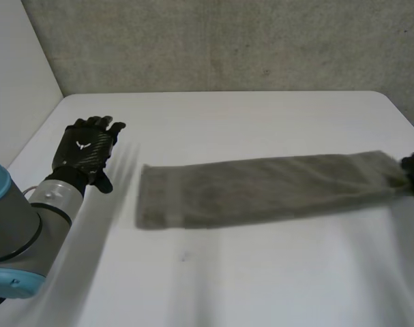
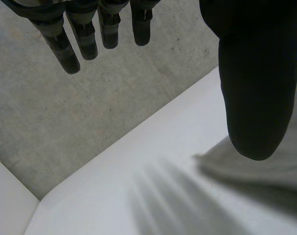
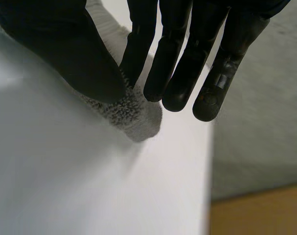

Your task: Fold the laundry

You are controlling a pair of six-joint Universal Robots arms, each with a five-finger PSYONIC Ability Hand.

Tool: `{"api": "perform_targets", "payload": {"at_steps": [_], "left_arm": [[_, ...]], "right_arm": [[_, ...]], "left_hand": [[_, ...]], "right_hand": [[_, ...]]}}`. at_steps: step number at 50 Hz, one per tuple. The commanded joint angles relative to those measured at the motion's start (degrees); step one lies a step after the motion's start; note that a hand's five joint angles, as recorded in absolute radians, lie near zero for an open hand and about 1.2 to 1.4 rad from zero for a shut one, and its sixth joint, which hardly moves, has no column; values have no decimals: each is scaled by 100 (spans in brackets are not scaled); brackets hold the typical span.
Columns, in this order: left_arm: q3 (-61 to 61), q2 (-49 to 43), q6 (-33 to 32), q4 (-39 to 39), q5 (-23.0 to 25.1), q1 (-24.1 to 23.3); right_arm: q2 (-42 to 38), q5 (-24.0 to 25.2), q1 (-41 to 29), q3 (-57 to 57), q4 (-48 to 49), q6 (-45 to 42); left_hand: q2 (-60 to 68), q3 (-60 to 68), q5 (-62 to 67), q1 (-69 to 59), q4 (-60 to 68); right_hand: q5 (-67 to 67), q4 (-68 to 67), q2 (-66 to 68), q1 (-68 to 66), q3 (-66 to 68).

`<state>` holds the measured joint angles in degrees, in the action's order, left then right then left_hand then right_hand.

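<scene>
Right wrist view: right robot hand (image 3: 172, 49) pinches towel (image 3: 134, 116) corner.

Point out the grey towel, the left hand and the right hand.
grey towel (image 1: 261, 187): head view, its middle.
left hand (image 1: 84, 153): head view, its back.
right hand (image 3: 65, 54): right wrist view, its thumb.

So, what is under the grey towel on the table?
The grey towel lies flat on the white table, which shows around it. At one end the right hand pinches it between thumb and fingers. Anything beneath the cloth is covered.
</scene>
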<state>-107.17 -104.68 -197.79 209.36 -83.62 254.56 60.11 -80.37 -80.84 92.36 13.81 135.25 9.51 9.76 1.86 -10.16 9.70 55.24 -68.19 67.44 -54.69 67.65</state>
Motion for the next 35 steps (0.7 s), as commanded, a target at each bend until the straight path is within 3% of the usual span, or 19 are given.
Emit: {"api": "perform_targets", "payload": {"at_steps": [1, 5, 6, 8, 11, 12, 13, 14, 16, 21, 30, 31, 32, 34, 35], "left_arm": [[-6, 62, 13, 0, -5, -2], [-14, 97, 13, 0, -5, -2], [-14, 97, 13, 0, -5, -2], [-50, 115, 13, 0, -5, -2], [-76, 150, 13, 18, -5, -2], [-85, 159, 13, 18, -5, -2], [-85, 159, 13, 18, -5, -2], [-85, 159, 13, 18, -5, -2], [-93, 176, 13, 18, -5, -2], [-93, 185, 13, 26, -5, -2], [-93, 176, 13, 26, -5, 6], [-93, 168, 13, 26, -5, 6], [-93, 168, 13, 26, -5, 6], [-102, 168, 13, 26, -5, -2], [-102, 168, 13, 26, -5, -2]], "right_arm": [[474, -129, -44, -16, 175, -325], [1088, 222, -948, -51, 350, 333], [1090, 223, -951, -51, 351, 335], [1257, 503, -1729, -138, 447, 624], [1231, 636, -2138, -200, 474, 660], [1187, 741, -2564, -287, 491, 652], [1048, 829, -3021, -410, 517, 634], [1046, 830, -3025, -411, 518, 634], [583, 935, -3970, -761, 535, 634], [-59, 970, -4851, -1114, 544, 652], [-1151, 909, -5636, -1536, 535, 520], [-1186, 822, -5627, -1571, 535, 546], [-1186, 821, -5627, -1571, 535, 546], [-1081, 707, -5618, -1563, 483, 590], [-1081, 707, -5618, -1563, 483, 590]], "left_hand": [[49, 24, -186, 16, 30], [49, 24, -186, 16, 30], [49, 24, -186, 16, 30], [49, 24, -186, 16, 30], [49, 24, -186, 16, 30], [49, 24, -186, 16, 30], [49, 24, -186, 16, 30], [49, 24, -186, 16, 30], [49, 24, -186, 16, 30], [49, 24, -186, 16, 30], [49, 24, -186, 16, 30], [49, 24, -186, 16, 30], [49, 24, -186, 16, 30], [49, 24, -186, 16, 30], [49, 24, -186, 16, 30]], "right_hand": [[1476, -1181, 1256, -2531, 1235], [1476, -1181, 1256, -2531, 1235], [1476, -1181, 1256, -2531, 1235], [1476, -1181, 1256, -2531, 1235], [1476, -1181, 1256, -2531, 1235], [1476, -1181, 1256, -2531, 1235], [1476, -1181, 1256, -2531, 1235], [1476, -1181, 1256, -2531, 1235], [1476, -1181, 1256, -2531, 1235], [1476, -1181, 1256, -2531, 1235], [1348, -1052, 1127, -2403, 1106], [-1150, 1446, -1371, 95, -1392], [-1175, 1471, -1395, 120, -1417], [-5111, 5406, -5331, 4056, -5352], [-5128, 5424, -5349, 4073, -5370]]}}
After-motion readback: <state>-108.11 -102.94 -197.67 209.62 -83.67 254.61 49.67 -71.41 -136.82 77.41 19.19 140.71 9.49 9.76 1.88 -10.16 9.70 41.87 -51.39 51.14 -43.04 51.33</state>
